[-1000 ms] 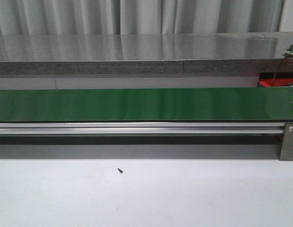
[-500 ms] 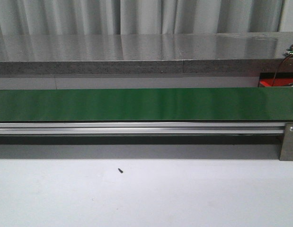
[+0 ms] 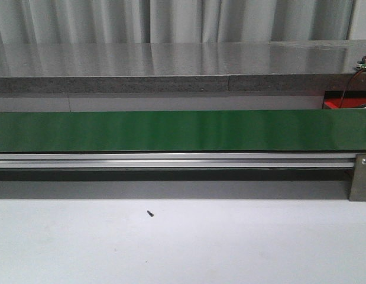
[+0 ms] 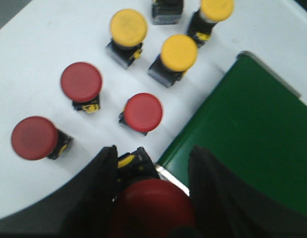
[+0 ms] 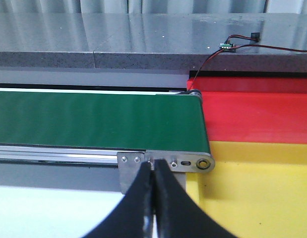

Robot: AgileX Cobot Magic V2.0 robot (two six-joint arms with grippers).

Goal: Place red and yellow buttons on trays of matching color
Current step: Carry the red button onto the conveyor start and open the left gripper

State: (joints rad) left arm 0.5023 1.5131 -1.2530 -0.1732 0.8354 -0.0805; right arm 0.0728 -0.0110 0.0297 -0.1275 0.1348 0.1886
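My left gripper (image 4: 153, 154) is shut on a red button (image 4: 153, 203), whose cap fills the gap between the black fingers. It hangs over the table's edge beside the green conveyor belt (image 4: 252, 144). Three more red buttons (image 4: 143, 112) and three yellow buttons (image 4: 178, 52) lie loose on the white table beyond it. My right gripper (image 5: 154, 166) is shut on nothing, near the belt's end bracket. There a red tray (image 5: 252, 106) and a yellow tray (image 5: 262, 188) sit side by side. No gripper shows in the front view.
The green belt (image 3: 183, 130) runs across the whole front view on an aluminium rail (image 3: 171, 160). A grey stone counter (image 3: 171, 65) stands behind it. A small black screw (image 3: 150, 213) lies on the white table. A wired sensor (image 5: 227, 46) sits above the red tray.
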